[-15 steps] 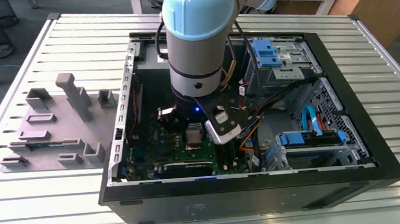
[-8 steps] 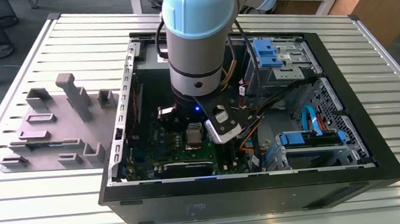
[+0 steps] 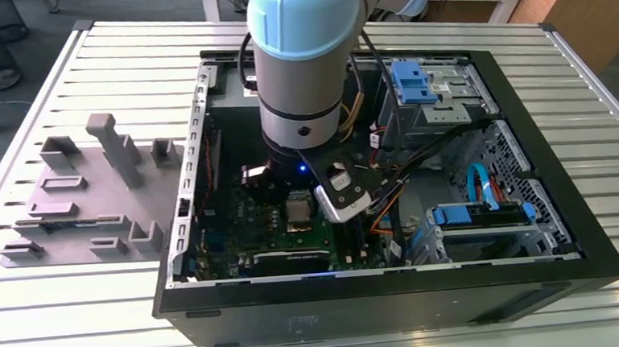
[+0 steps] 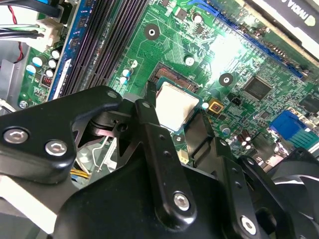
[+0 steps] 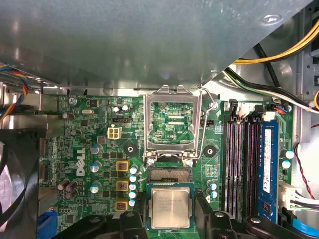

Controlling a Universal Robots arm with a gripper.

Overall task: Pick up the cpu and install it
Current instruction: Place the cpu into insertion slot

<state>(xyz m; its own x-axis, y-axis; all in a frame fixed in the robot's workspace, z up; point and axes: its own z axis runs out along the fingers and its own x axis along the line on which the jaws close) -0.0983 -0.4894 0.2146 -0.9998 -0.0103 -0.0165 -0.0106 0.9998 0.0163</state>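
Black fingers (image 4: 149,127) grip the small flat square silver-topped cpu (image 4: 174,105) by opposite edges, partly over the open socket (image 5: 169,174) on the green motherboard (image 5: 84,149). Risk: tilt or offset could bend socket contacts.

**Grey, blue and black hardware**

The arm (image 3: 298,85) is showing a silver-grey cylinder, a pale blue cap (image 3: 305,12) and black rings (image 3: 297,110), with a blue light (image 3: 303,169) glowing. Silver screws (image 4: 181,200) are fastening the black tool's (image 4: 173,115) jointed links (image 4: 159,154).
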